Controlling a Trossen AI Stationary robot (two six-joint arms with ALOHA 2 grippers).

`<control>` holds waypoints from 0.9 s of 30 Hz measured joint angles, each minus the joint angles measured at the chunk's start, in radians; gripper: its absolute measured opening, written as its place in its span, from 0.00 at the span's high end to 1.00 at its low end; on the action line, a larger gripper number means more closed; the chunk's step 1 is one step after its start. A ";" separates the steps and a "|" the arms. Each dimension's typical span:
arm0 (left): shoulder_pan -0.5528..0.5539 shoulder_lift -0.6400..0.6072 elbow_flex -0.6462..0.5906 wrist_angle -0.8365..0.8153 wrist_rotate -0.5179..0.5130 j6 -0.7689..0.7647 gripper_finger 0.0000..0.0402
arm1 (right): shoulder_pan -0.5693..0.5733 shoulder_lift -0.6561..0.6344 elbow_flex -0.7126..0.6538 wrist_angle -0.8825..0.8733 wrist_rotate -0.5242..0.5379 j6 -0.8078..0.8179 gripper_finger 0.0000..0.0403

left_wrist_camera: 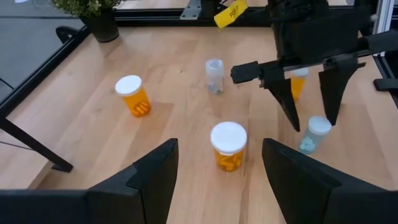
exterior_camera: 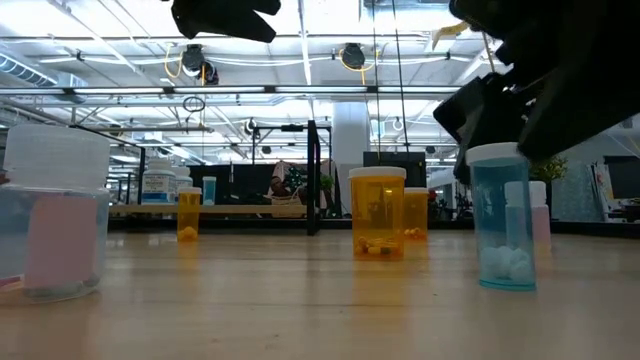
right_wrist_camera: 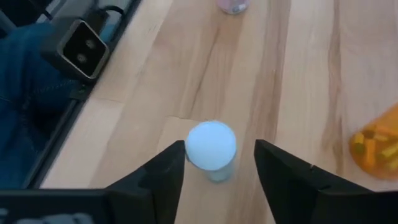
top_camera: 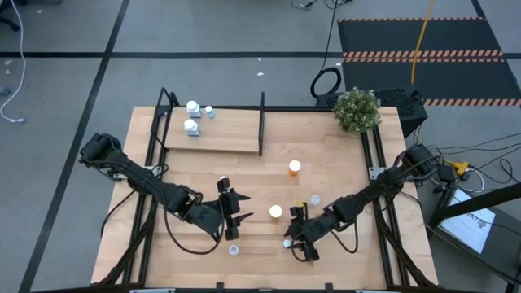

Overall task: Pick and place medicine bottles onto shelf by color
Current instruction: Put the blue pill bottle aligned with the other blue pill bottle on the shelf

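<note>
A pale blue medicine bottle stands upright on the table near its front edge. My right gripper is open and tilted down over it, one finger on either side of its cap. In the left wrist view the same bottle shows below those fingers. My left gripper hangs open above the table, left of an orange bottle with a white cap and clear of it. The shelf at the far left carries two white bottles and a small blue one. My right gripper comes at the blue bottle's cap slanting down from the table's right. One finger lies close against the cap's edge; I cannot tell whether it touches. A gap shows between the cap and the other finger. The bottle stands on the table.
Another orange bottle and a clear bottle stand right of centre. A clear bottle sits near the front edge. A potted plant stands at the far right corner. A small camera box sits at the table's edge.
</note>
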 joint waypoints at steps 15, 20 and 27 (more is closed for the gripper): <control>0.000 0.000 0.000 0.003 0.000 0.002 0.42 | -0.003 0.065 0.000 0.051 -0.055 -0.014 0.64; 0.000 0.000 0.000 0.008 0.000 0.001 0.42 | -0.003 0.065 0.000 0.081 -0.055 -0.027 0.66; 0.000 0.000 0.000 0.040 0.000 0.001 0.42 | -0.019 0.064 0.000 0.095 -0.055 -0.031 0.70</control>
